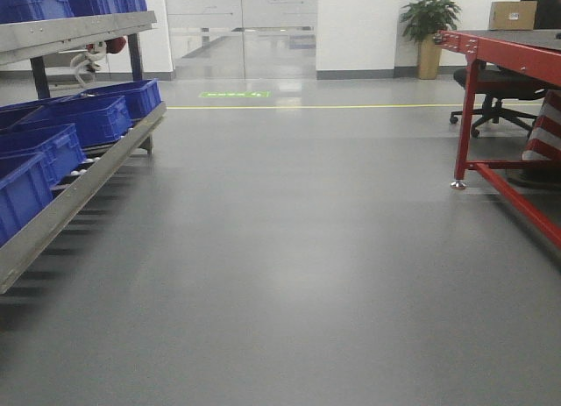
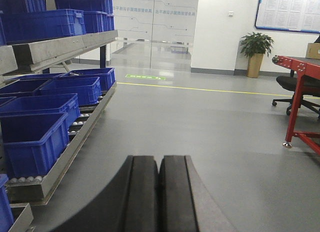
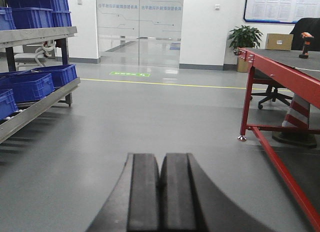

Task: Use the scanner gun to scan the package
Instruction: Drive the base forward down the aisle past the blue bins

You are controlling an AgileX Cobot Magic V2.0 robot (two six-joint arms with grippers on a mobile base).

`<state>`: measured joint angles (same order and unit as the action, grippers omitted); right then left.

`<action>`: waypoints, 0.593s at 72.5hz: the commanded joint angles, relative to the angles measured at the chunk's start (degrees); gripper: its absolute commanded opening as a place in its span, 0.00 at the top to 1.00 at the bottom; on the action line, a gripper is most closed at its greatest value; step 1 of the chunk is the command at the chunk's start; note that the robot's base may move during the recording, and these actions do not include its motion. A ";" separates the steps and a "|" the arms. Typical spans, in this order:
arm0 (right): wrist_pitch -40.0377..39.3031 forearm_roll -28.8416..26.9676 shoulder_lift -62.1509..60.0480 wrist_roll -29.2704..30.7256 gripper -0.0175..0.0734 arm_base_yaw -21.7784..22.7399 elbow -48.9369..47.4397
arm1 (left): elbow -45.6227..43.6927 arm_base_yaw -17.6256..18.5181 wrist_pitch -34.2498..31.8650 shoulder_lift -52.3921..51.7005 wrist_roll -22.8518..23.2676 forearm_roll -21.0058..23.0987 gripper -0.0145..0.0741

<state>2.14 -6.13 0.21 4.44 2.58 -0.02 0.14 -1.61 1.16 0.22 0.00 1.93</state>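
Both arms hang low over bare grey floor. The left gripper has its two black pads pressed flat together with nothing between them, and the right gripper is closed and empty in the same way.

Far ahead of the right gripper and up to its right, the scanner gun stands upright on the far end of the red table, dark handle below an orange head. The package, a brown cardboard box, sits on the same table near the scanner's left side with a gap between them; from here its label is too small to make out.

A striped cone stands under the table, ahead and right of the right gripper, and a potted plant is by the far wall. Blue bins fill a rack close along the left gripper's left side
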 commanded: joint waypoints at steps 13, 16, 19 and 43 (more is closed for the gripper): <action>-1.16 -0.02 -0.21 0.01 0.98 0.29 0.02 | -0.14 -0.09 -1.16 -0.22 0.31 0.32 0.96; -1.16 -0.02 -0.21 0.01 0.98 0.29 0.02 | -0.14 -0.09 -1.16 -0.22 0.31 0.32 0.96; -1.16 -0.02 -0.21 0.01 0.98 0.29 0.02 | -0.14 -0.09 -1.16 -0.22 0.31 0.32 0.96; -1.16 -0.02 -0.21 0.01 0.98 0.28 0.02 | -0.14 -2.86 -1.16 -0.22 0.31 0.32 0.96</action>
<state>2.14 -6.13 0.21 4.44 2.58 -0.02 0.14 -4.31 1.02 0.22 0.00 1.93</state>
